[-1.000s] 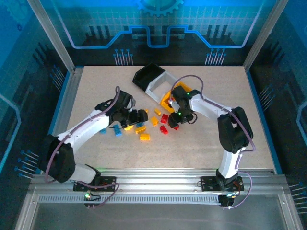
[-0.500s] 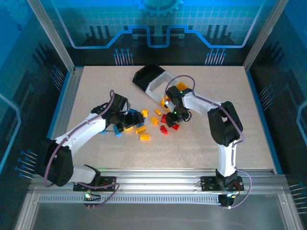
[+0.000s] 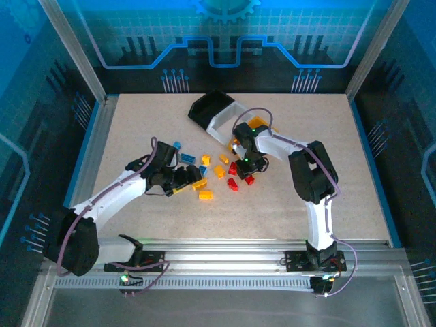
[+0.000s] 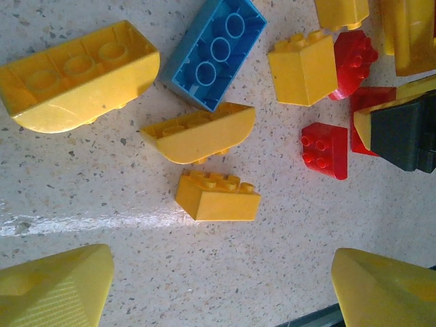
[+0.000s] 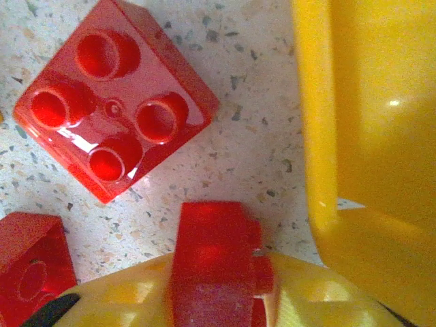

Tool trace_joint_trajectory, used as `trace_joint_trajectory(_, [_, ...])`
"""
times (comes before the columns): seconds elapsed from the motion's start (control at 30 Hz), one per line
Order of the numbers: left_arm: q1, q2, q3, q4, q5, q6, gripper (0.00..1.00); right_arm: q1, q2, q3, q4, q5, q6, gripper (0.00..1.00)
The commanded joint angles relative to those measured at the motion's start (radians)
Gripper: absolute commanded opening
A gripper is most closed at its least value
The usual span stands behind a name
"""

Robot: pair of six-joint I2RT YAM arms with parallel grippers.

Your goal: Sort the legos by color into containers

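A red brick (image 5: 214,255) sits clamped in the right pincer (image 5: 214,289).

The top view shows a bright table (image 3: 136,122) with dark blue glow around it. From the left wrist the bricks (image 4: 218,197) look sharp; a white shine lies at 9 o'clock. From the right wrist the big red brick (image 5: 116,99) has shiny spots; the near red brick (image 5: 214,266) at 6 o'clock is fuzzy.
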Motion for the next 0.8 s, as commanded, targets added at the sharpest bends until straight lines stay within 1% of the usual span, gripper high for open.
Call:
trace_joint_trajectory(0.0, [0.008, -0.01, -0.005, 0.02, 0.011, -0.014, 0.84, 0.024, -0.019, -0.005, -0.026, 0.005, 0.011, 0.31])
trace_joint_trajectory(0.1, [0.007, 0.007, 0.011, 0.028, 0.017, -0.013, 0.85, 0.034, -0.088, -0.062, -0.018, 0.011, 0.037, 0.28])
trace_joint_trajectory(0.27, [0.009, 0.029, 0.027, 0.042, 0.026, -0.006, 0.85, 0.038, -0.237, -0.171, -0.007, -0.011, 0.109, 0.27])
trace_joint_trajectory(0.4, [0.009, 0.048, 0.031, 0.058, 0.038, -0.003, 0.85, 0.013, -0.339, -0.16, -0.037, -0.052, 0.172, 0.27])
trace_joint_trajectory(0.57, [0.009, 0.055, 0.046, 0.072, 0.048, -0.003, 0.87, -0.088, -0.404, -0.024, -0.072, -0.163, 0.273, 0.27])
trace_joint_trajectory(0.67, [0.008, 0.032, 0.036, 0.079, 0.046, -0.006, 0.88, -0.169, -0.404, 0.067, -0.074, -0.238, 0.377, 0.28])
trace_joint_trajectory(0.77, [0.009, -0.012, -0.005, 0.087, 0.035, -0.012, 0.88, -0.25, -0.389, 0.112, -0.04, -0.309, 0.524, 0.28])
